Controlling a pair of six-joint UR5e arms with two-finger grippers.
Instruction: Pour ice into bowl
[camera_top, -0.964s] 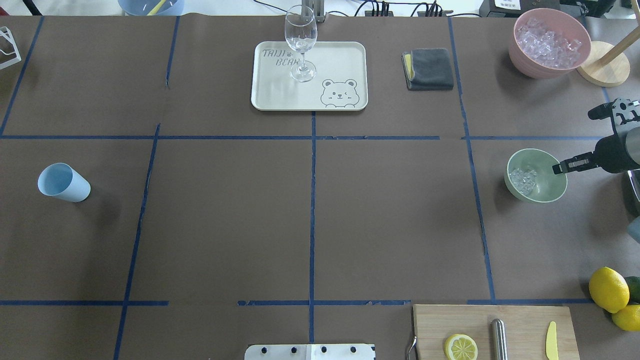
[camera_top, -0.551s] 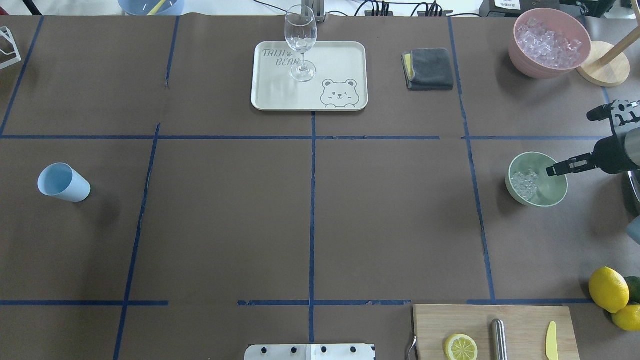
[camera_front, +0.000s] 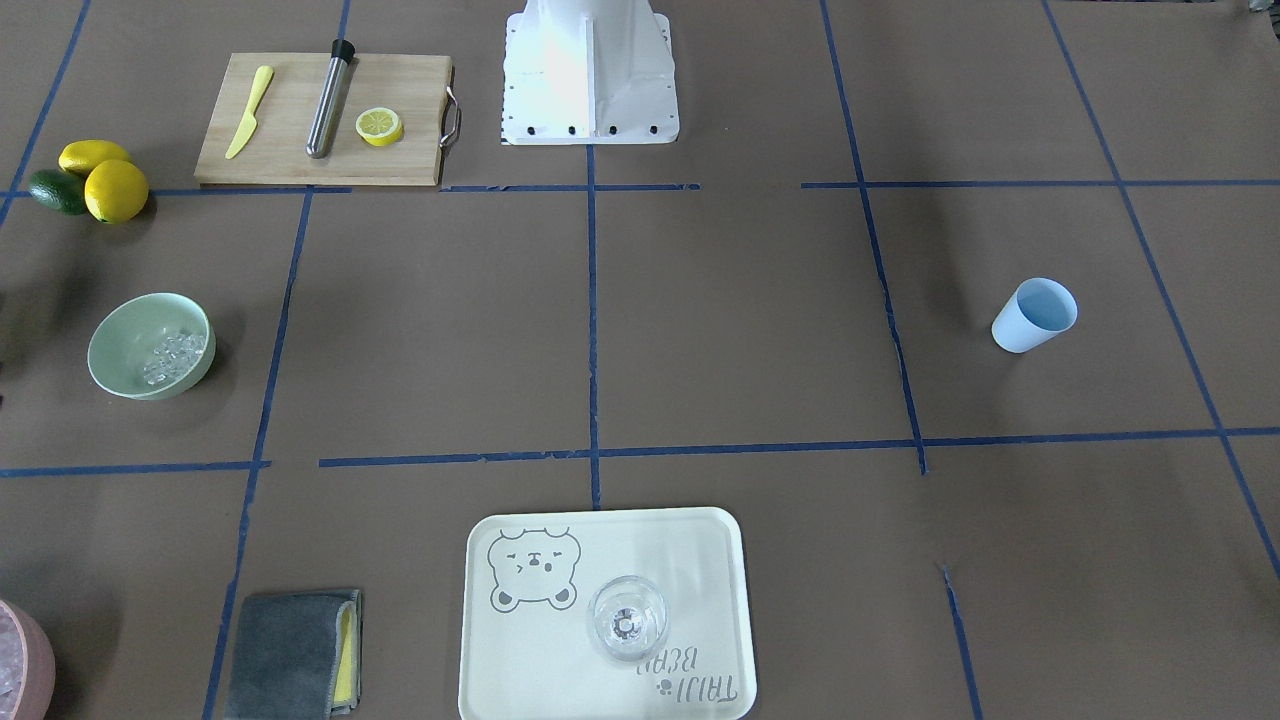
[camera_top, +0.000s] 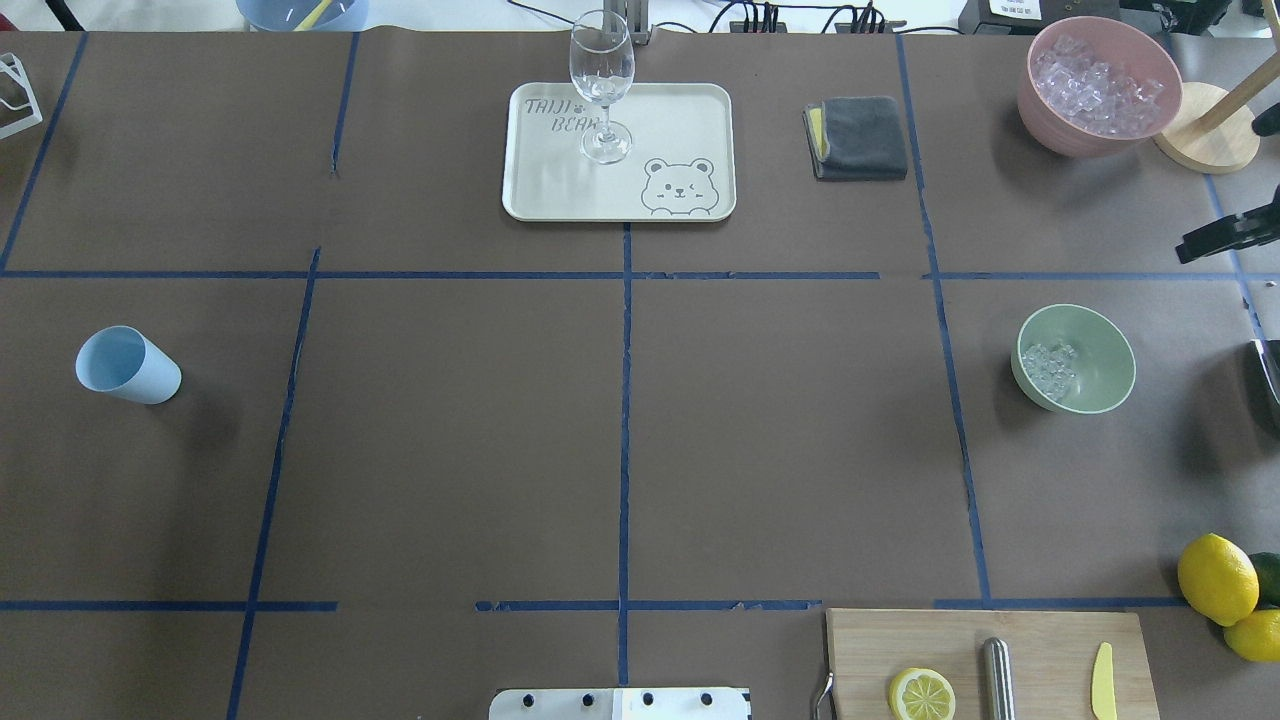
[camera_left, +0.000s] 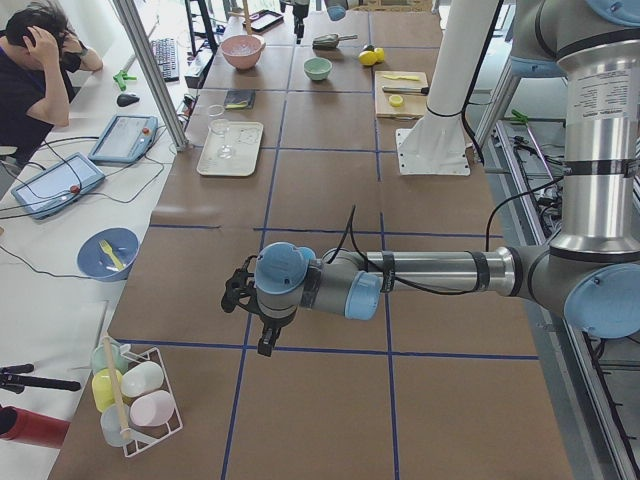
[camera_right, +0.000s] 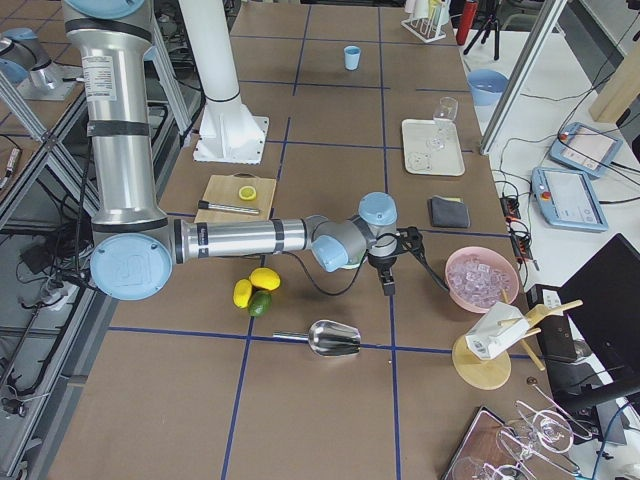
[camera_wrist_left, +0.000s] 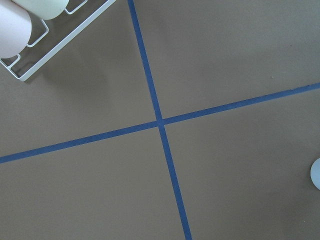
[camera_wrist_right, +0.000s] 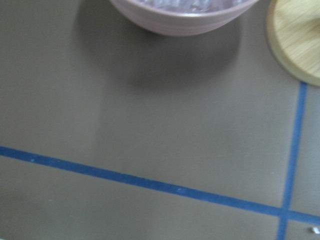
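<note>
The mint-green bowl (camera_top: 1090, 375) stands upright at the right of the table, also in the front-facing view (camera_front: 125, 350). The ice (camera_top: 1050, 366) lies inside it as a small heap of clear cubes, seen too in the front-facing view (camera_front: 172, 355). My right gripper (camera_top: 1218, 190) is open and empty. It hangs behind and to the right of the bowl, half out of the overhead view, between the bowl and the pink container (camera_top: 1098, 85); it also shows in the exterior right view (camera_right: 398, 262). My left gripper (camera_left: 248, 315) shows only in the exterior left view, and it is open and empty.
A light blue cup (camera_top: 128, 365) stands far left. A tray (camera_top: 690, 120) with a wine glass (camera_top: 602, 85) and a grey cloth (camera_top: 857, 137) are at the back. A cutting board (camera_top: 1040, 640), lemons (camera_top: 1217, 578) and a metal scoop (camera_right: 335, 338) are at the near right.
My right gripper has moved off the bowl's right rim, back and to the right, almost out of the overhead view. The bowl has shifted slightly toward the robot. The cup has not moved.
</note>
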